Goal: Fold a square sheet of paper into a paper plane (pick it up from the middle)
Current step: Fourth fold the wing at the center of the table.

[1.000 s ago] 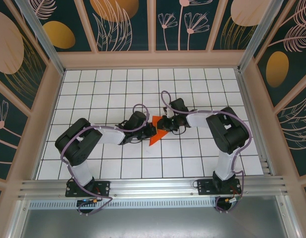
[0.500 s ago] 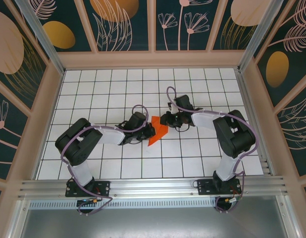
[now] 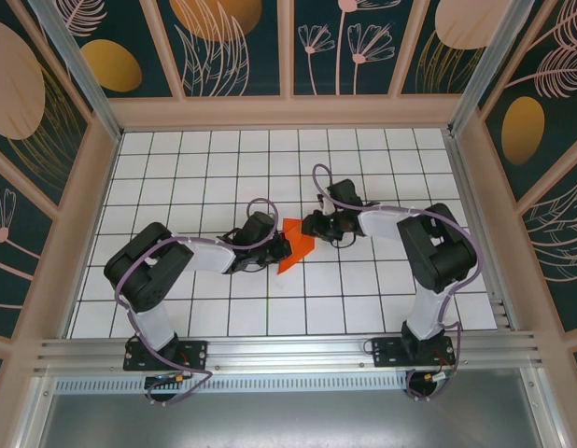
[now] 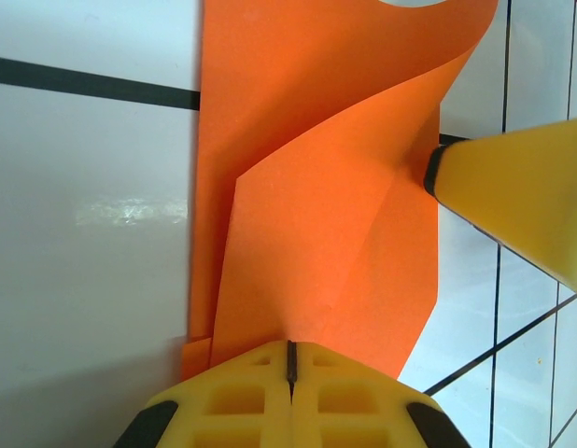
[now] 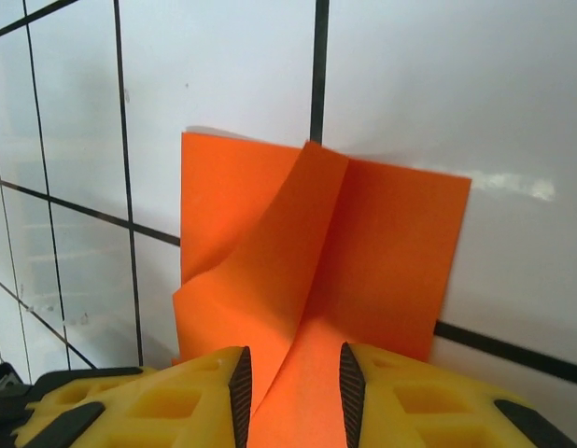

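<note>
1. The left gripper (image 3: 277, 250) (image 4: 290, 350) pinches the folded orange paper (image 3: 295, 247) (image 4: 316, 233) (image 5: 363, 252) by an edge, jaws pressed together.
2. The right gripper (image 3: 309, 227) (image 5: 295, 364) has its jaws slightly spread around the opposite edge.
3. The paper lies at the middle of the table (image 3: 176, 168), between the 2 grippers.

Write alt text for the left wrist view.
The yellow left gripper, shut at bottom centre, pinches the near edge of a partly folded orange paper sheet whose far part curls up over a white, black-gridded table. Another yellow finger reaches in from the right, its tip at the sheet's edge.
</note>
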